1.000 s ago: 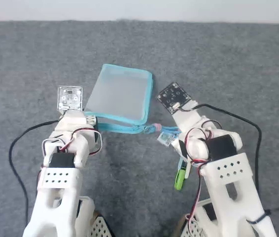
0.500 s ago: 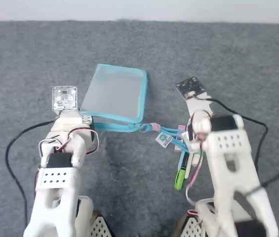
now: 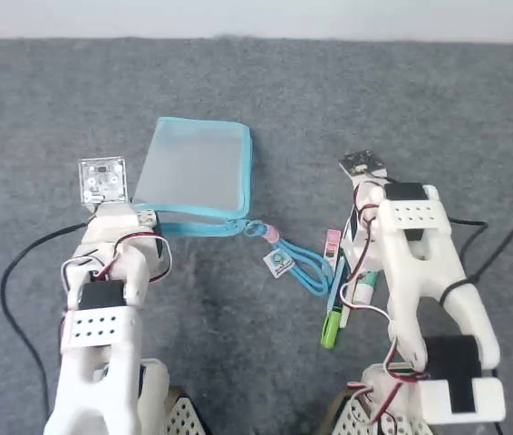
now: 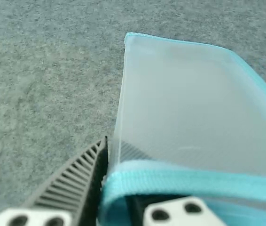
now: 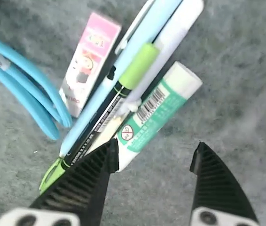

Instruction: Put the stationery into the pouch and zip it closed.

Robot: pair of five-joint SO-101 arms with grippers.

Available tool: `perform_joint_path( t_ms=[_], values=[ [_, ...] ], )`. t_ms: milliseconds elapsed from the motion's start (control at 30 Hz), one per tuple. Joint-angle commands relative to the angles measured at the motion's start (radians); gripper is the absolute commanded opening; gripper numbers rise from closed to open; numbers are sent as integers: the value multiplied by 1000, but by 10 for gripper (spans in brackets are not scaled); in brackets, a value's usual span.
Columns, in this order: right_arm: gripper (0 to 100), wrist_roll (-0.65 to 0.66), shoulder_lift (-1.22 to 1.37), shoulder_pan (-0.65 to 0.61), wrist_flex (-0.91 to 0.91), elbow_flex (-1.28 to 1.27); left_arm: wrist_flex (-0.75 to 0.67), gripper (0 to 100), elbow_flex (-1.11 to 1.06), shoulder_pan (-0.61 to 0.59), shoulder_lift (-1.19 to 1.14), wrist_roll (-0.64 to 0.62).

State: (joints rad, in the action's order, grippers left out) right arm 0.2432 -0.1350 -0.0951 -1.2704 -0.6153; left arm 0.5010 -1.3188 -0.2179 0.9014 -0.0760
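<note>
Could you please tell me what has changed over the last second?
The left gripper, clamped on the pouch, dragged it leftward, trailing its blue strap. The right gripper swung back from the strap and now hangs open over the stationery, which stayed put.

A grey felt mat [image 3: 438, 109] is lying flat, spreading out beneath the left gripper [image 4: 116, 179] and the right gripper [image 5: 154, 150] and on to every side of them. Its nap is showing mottled and fuzzy. Well ahead of both grippers a pale strip [image 3: 256, 18] is running along the mat's far edge, wall or bare surface, hard to tell. Soft, even light is falling, throwing only faint shadows.
</note>
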Motion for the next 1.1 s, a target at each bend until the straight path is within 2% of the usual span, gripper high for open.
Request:
perform_joint_path(
  t_ms=[0, 400, 633, 800, 1067],
  values=[
    [245, -12, -13, 4, 73, -32, -34, 12, 56, -11, -14, -17],
    [244, -12, -7, 13, 119, -63, -38, 12, 36, -11, -12, -12],
    [134, -12, -5, 13, 148, -80, -38, 12, 36, -11, -8, -12],
    [119, -9, -5, 15, 194, -112, -38, 13, 36, -11, -8, -12],
    [43, -2, -7, 180, 246, -81, -38, 13, 36, -12, -8, -12]
  ],
)
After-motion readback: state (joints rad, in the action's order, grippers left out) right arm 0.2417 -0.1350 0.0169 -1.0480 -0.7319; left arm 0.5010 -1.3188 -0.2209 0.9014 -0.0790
